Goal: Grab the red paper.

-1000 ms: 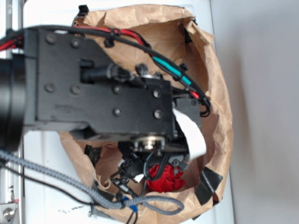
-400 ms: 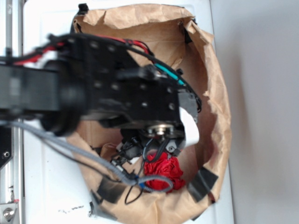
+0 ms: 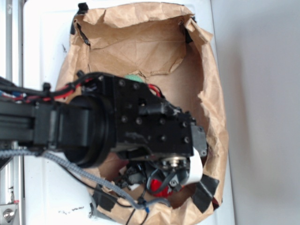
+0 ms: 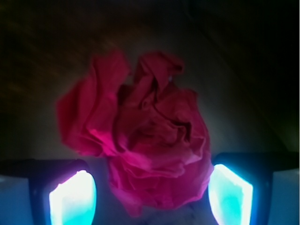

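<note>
The red paper (image 4: 140,136), a crumpled rose-like wad, fills the middle of the wrist view on the dark floor of the bag. My gripper (image 4: 151,197) is open, and the wad's lower part lies between its two glowing pads (image 4: 72,199). The right pad is at the wad's edge; the left pad stands a little apart from it. In the exterior view my gripper (image 3: 164,183) reaches down into the brown paper bag (image 3: 140,42) near its front, and only a small patch of the red paper (image 3: 161,191) shows beneath it.
A green ball (image 3: 136,76) peeks out above the arm (image 3: 117,126) inside the bag. The bag's crumpled walls rise all round the gripper, with black tape (image 3: 202,190) at the front right corner. Cables (image 3: 84,176) trail to the left.
The arm has swung toward the front of the bag and dropped lower over the red paper, hiding most of it in the exterior view. The green ball has come into sight.
</note>
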Controlling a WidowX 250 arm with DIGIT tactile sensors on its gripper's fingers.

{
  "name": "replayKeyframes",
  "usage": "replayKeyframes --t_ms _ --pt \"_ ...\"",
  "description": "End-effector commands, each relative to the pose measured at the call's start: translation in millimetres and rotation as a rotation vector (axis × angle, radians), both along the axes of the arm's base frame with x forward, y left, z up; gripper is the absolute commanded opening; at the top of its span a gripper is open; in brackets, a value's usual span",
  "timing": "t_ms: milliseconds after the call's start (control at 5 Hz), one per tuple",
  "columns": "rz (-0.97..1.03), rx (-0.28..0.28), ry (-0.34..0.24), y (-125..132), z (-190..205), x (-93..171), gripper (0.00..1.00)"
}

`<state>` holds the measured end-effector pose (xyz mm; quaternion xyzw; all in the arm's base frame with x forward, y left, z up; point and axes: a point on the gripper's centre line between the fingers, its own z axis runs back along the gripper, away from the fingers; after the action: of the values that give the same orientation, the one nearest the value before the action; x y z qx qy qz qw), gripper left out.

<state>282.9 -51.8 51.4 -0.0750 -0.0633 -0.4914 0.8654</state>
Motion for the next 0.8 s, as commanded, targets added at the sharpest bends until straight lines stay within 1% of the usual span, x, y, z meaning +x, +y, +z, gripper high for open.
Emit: replayKeyframes --t_ms 0,200,400,600 --pt "-0.122 -0.043 -0.155 -31 9 16 1.00" --pt "-0.121 -0.006 -0.152 -32 -15 21 1.00" --pt "-0.100 -0.019 -0.149 -26 -16 24 0.84" --pt "-0.055 -0.019 -0.178 -17 -5 26 0.00"
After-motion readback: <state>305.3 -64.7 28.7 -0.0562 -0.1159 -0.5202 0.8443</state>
